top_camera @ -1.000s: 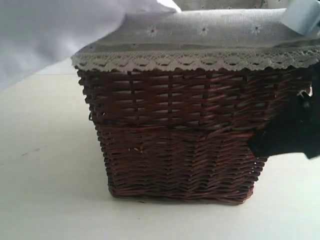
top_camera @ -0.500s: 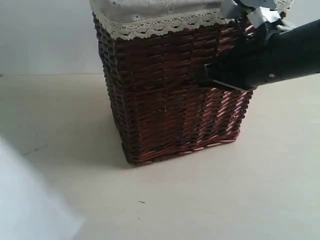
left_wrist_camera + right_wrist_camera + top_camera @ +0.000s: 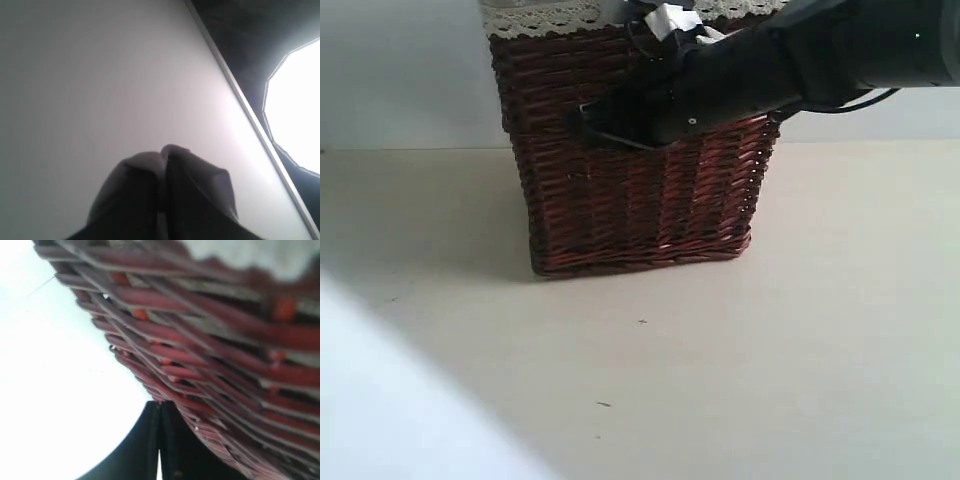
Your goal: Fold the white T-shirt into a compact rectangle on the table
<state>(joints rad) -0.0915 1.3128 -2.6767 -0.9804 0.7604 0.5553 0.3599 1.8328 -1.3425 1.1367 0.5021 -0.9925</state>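
- Nearest the exterior camera, a blurred white mass at the lower left corner is probably the white T-shirt (image 3: pixel 390 400). It looks raised off the table (image 3: pixel 770 350), not spread on it.
- Judged step: bringing the shirt out. No fold has begun.
- The next move calls for laying the shirt flat on the bare table in front of the wicker basket (image 3: pixel 620 210).
- Farther back, the right tool (image 3: pixel 585 122) crosses the basket's front, clenched and empty.
- Only the right wrist view shows its 2 fingers pressed together, just beside the weave.
- Only the left wrist view shows the left tool (image 3: pixel 164 150). It is clenched and aimed at a pale surface. It pinches cloth.
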